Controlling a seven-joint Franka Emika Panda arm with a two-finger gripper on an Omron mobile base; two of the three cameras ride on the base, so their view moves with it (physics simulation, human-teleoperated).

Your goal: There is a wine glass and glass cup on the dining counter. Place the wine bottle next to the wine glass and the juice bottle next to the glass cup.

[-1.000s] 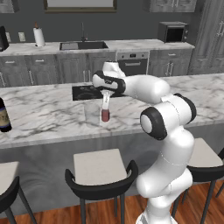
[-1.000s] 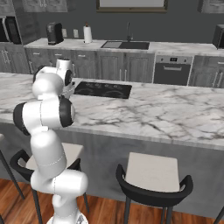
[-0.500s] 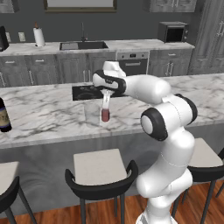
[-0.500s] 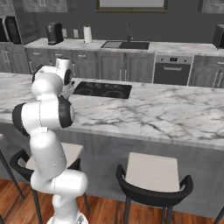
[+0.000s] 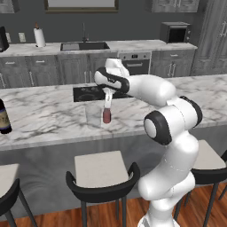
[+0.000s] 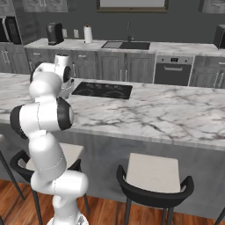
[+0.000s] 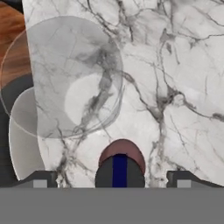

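Now the tool (image 7: 112, 177) hangs wide open over the juice bottle (image 5: 107, 115), gripping nothing; marble table (image 5: 48, 115), dark cooktop (image 5: 91, 93) behind.

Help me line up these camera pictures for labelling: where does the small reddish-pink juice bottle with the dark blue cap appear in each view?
Left base view: small reddish-pink juice bottle stands left of centre on the white marble dining counter, directly below the gripper, right of the clear glass cup.
Right base view: not visible; the arm blocks that spot.
Hand view: bottom centre, cap up, between the fingertips.
Shared landmark: the marble counter.
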